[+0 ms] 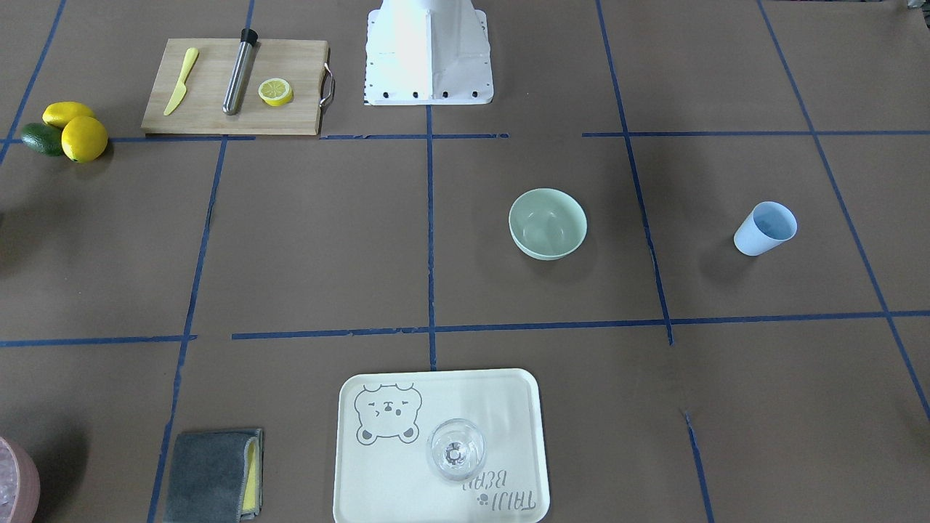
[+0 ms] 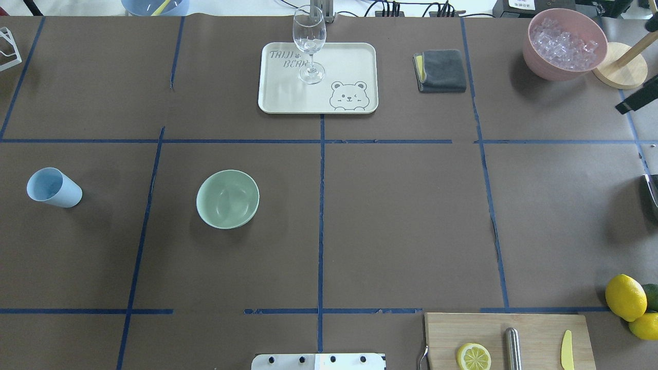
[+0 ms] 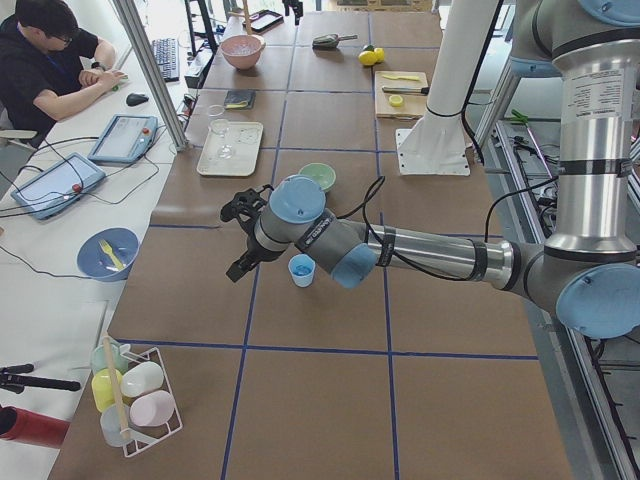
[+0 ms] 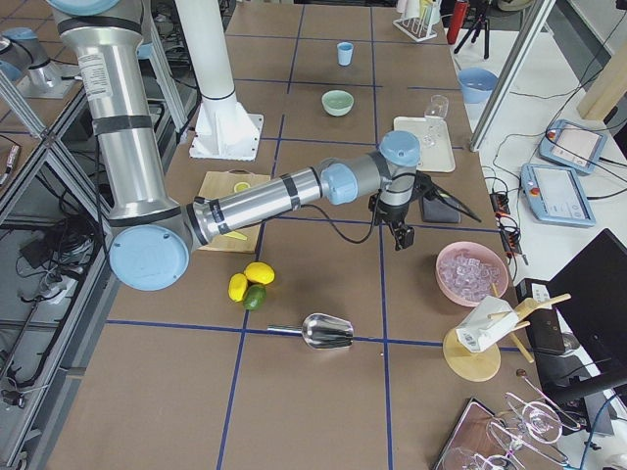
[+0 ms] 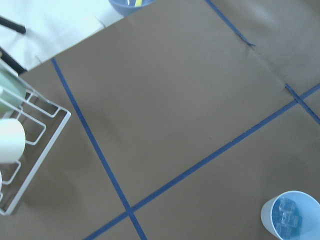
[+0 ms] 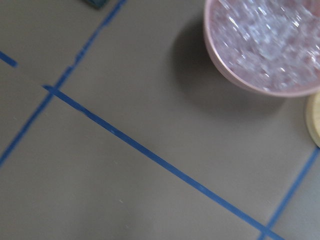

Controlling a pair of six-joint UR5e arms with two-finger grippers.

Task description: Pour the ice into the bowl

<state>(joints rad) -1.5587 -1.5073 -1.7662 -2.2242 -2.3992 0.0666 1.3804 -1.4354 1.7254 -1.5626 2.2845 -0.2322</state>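
Note:
The pale mint-green bowl (image 2: 227,199) stands empty on the brown table left of centre; it also shows in the front view (image 1: 547,224). The light blue cup (image 2: 54,187) stands to its left, and the left wrist view shows clear ice cubes (image 5: 287,212) inside it. My left gripper (image 3: 236,238) shows only in the exterior left view, hovering above the table beside the cup (image 3: 301,270); it is open. My right gripper (image 4: 402,235) shows in the exterior right view, near the pink container (image 4: 472,272); it is open.
A cream tray (image 2: 354,56) with a clear glass (image 2: 309,43) stands at the far middle, a grey cloth (image 2: 441,71) beside it. The pink container of ice (image 2: 565,43) is far right. A cutting board (image 2: 534,329), lemons (image 2: 624,297) and a metal scoop (image 4: 326,332) lie at the right.

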